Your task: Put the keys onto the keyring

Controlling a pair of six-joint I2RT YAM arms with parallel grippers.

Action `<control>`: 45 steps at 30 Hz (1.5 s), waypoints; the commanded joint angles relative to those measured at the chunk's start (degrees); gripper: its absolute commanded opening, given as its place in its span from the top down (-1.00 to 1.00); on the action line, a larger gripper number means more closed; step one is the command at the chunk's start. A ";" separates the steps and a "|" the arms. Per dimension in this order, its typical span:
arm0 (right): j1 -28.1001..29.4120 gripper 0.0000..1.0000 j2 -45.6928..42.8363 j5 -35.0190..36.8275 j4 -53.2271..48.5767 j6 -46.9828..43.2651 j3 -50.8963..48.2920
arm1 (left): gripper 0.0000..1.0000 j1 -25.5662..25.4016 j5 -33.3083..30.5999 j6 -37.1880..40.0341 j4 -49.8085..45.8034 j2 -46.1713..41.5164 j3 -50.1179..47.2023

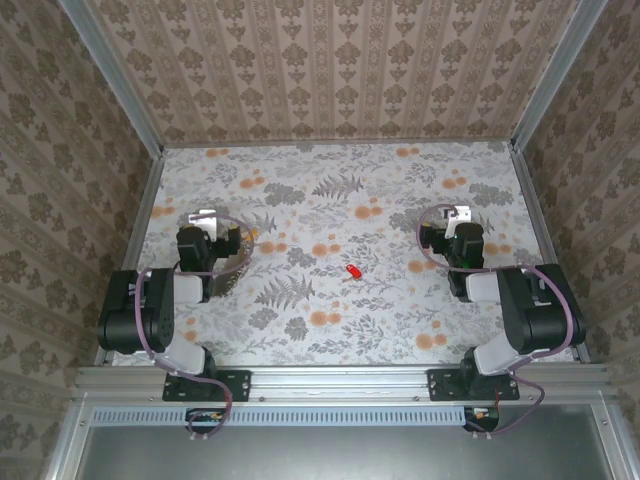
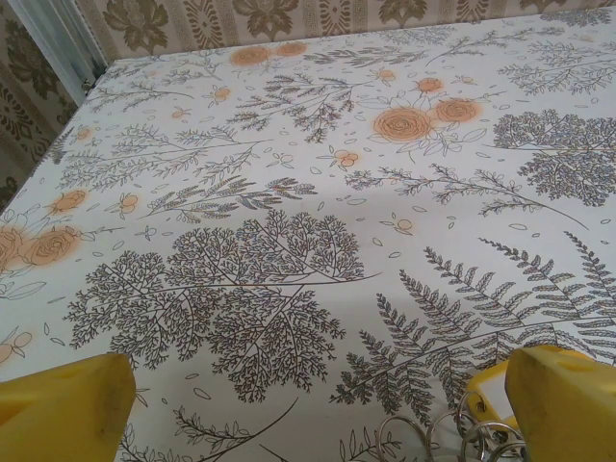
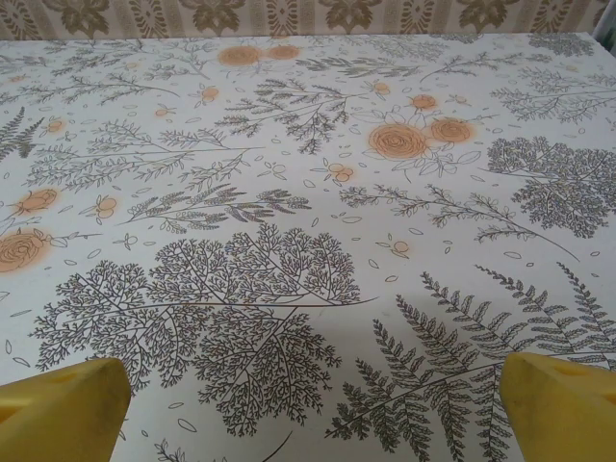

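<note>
Left gripper (image 2: 313, 399) and right gripper (image 3: 310, 404) splayed, empty, floral tablecloth (image 1: 300, 200), red-headed key (image 1: 352, 271) mid-table, damask wallpaper walls (image 1: 330, 70)

key (image 1: 352, 271) on table (image 1: 400, 200) centre | rings (image 2: 428, 438) left of it, beside left gripper (image 2: 313, 404)

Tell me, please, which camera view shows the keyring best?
The left wrist view: the keyring lies close up at the bottom edge, beside the open left gripper's yellow finger, partly cut off. In the top external view it can barely be made out.
</note>
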 commanded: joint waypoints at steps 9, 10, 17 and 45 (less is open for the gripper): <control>-0.43 -1.00 -0.16 -1.59 1.23 0.33 1.07 | -1.00 0.44 0.73 0.88 -0.03 -0.09 1.00; -0.50 -1.00 -0.22 -1.63 1.19 0.33 1.10 | -0.99 0.49 0.71 0.77 -0.02 -0.08 1.05; -0.57 -1.00 -0.12 -1.67 1.14 0.41 1.10 | -1.00 0.82 -0.01 0.37 -0.22 -0.03 1.22; 15.41 -1.00 -26.33 6.37 -55.96 9.52 18.51 | -1.00 -10.32 0.41 -27.11 -67.05 -20.20 27.97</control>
